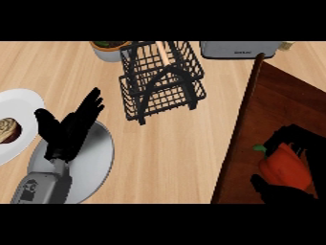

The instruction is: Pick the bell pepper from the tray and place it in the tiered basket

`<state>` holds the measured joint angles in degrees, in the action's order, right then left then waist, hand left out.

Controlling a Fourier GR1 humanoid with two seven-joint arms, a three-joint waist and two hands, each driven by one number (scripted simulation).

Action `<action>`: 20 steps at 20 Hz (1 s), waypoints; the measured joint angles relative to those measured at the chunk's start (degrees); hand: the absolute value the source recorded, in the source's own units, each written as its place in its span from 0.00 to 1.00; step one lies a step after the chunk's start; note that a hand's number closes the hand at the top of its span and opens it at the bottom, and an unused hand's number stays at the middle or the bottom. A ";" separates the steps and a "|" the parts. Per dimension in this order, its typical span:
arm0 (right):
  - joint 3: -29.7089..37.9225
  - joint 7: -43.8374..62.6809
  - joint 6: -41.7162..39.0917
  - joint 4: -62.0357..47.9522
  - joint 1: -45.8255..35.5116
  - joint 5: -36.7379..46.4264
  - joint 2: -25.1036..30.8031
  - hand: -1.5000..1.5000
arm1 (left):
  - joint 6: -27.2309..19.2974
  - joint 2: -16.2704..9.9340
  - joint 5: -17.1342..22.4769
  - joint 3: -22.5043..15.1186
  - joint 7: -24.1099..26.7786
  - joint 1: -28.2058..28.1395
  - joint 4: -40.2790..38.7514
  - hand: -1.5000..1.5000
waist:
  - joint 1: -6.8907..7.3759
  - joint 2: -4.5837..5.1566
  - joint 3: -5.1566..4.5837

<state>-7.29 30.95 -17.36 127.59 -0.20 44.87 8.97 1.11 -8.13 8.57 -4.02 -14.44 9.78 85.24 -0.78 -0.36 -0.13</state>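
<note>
While lying on tray, bell pepper, inside curled right robot hand

The surface was pale wood with a fine grain. The tray was dark reddish-brown. The bell pepper was orange-red with a green stem, between the black fingers of the right hand. The tiered basket was black wire. The left hand was black, its forearm grey, over a grey plate; left of it, a white plate bore a brown-and-cream cupcake.

kitchen | wooden counter | toaster | plate
</note>
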 measured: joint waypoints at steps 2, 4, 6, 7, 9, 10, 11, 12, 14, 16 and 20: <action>0.54 4.03 -3.11 4.68 -3.03 -1.19 0.14 1.00 | 0.21 0.08 -0.25 0.03 0.92 -0.23 -0.30 0.50 | 0.16 0.03 0.00; 2.03 6.91 -5.52 5.34 -7.23 -1.79 0.40 1.00 | 0.42 0.33 -0.05 -0.12 0.19 0.09 -0.08 0.50 | 0.31 0.09 0.02; 2.90 10.89 -8.03 5.41 -13.22 -2.02 0.05 1.00 | 0.52 0.49 -0.30 -0.37 0.08 0.07 -0.15 0.50 | 0.54 0.13 0.03; 2.75 12.79 -9.07 5.48 -15.64 -2.09 -0.18 1.00 | 0.16 0.89 -0.54 -0.72 -0.23 0.03 0.46 0.50 | 0.61 0.12 0.03; 3.25 16.18 -11.59 5.36 -21.47 -2.32 -0.20 1.00 | 0.66 0.67 -0.44 -0.36 0.31 -0.02 0.02 0.50 | 0.70 0.14 0.03; 3.64 17.28 -12.50 4.55 -24.83 -2.82 -0.21 1.00 | 0.68 0.63 -0.55 -0.11 0.47 0.53 -0.54 0.50 | 0.77 0.18 0.03; 4.16 18.28 -13.20 3.58 -28.35 -3.62 -0.37 1.00 | 0.68 0.79 -0.67 -0.25 0.38 0.59 -0.54 0.50 | 0.87 0.19 0.03; 4.47 18.77 -13.32 2.04 -31.41 -4.10 -0.64 1.00 | 0.64 1.11 -0.93 -0.29 1.13 0.61 -1.12 0.50 | 0.94 0.21 0.03; 4.93 19.95 -13.92 -0.89 -36.97 -4.81 -0.91 1.00 | 0.63 1.36 -1.03 -0.50 0.81 0.25 -0.35 0.50 | 1.06 0.21 0.04; 4.94 20.89 -14.22 -4.68 -42.52 -4.83 -1.26 1.00 | 0.87 1.52 -1.27 -0.62 1.46 -0.15 -0.73 0.50 | 1.16 0.22 0.04; 6.21 21.85 -13.31 -13.87 -50.71 -4.08 -2.70 1.00 | 0.66 1.53 -1.47 -0.61 -0.33 0.78 0.19 0.50 | 1.37 0.27 0.04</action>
<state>-1.09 52.80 -30.67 113.72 -50.91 40.78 6.28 1.77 -6.60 7.10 -4.63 -14.77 10.56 85.44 0.59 -0.08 -0.09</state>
